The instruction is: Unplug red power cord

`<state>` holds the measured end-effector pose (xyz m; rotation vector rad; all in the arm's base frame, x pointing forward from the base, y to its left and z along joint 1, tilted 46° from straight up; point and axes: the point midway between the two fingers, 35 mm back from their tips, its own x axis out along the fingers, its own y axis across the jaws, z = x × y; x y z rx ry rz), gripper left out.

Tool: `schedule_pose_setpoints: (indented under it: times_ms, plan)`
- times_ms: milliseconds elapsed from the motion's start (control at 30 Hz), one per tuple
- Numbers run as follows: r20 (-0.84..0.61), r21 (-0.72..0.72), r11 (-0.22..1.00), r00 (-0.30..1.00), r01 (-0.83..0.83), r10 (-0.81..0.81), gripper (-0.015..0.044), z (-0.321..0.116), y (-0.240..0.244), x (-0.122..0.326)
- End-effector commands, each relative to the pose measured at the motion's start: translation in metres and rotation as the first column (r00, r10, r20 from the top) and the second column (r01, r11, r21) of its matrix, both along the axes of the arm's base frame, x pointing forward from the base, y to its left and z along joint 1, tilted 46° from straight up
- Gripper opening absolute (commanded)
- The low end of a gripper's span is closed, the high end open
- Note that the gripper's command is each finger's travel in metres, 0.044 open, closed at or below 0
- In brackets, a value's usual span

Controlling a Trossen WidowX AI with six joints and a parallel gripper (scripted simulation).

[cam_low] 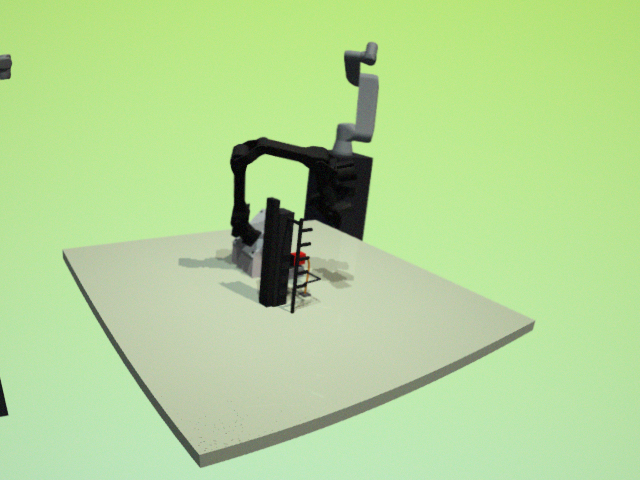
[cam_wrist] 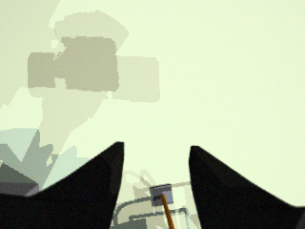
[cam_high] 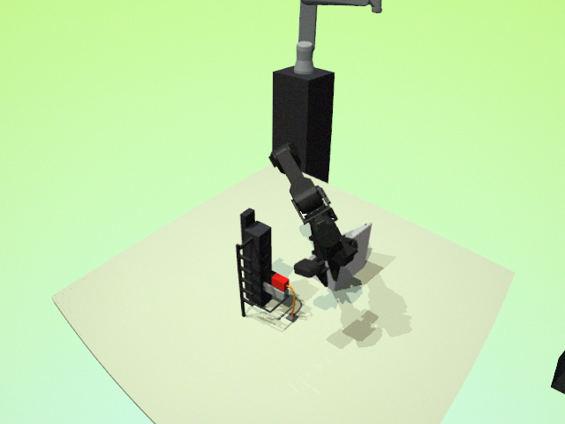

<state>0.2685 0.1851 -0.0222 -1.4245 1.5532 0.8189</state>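
A: Top view, big to small: bench, black tower behind it, arm bent over, strip standing upright in its rack, red plug still seated low on the strip, orange cord dropping to the bench.

B: End effector?

A: End effector hangs just right of the plug, apart from it. Fingers part open with a clear gap, nothing held.

B: Step?

A: Approach to grasp, I'd say. To do it well: line the gap up with the plug body, not the cord, close across the plug's sides, then pull straight out along the prongs, away from the strip. Twisting could tip the rack.

B: View differences?

A: Wrist view shows both fingers and the cord running between them toward its small anchor block; no plug visible there. Exterior view shows the arm arching high over the strip, plug half hidden behind the rack; finger state unreadable there.
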Motion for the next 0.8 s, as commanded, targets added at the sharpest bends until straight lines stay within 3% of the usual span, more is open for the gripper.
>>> schedule_pose_setpoints:
  times_ms: [0,133,767]
  plan:
    - [-0.089,-0.186,0.98,0.994,-0.074,0.058,0.016,0.012,-0.066,0.011]
    - [-0.196,-0.306,0.941,0.977,-0.146,0.088,0.016,0.024,-0.115,0.013]
    - [-0.202,-0.311,0.939,0.975,-0.15,0.089,0.016,0.032,-0.124,0.014]
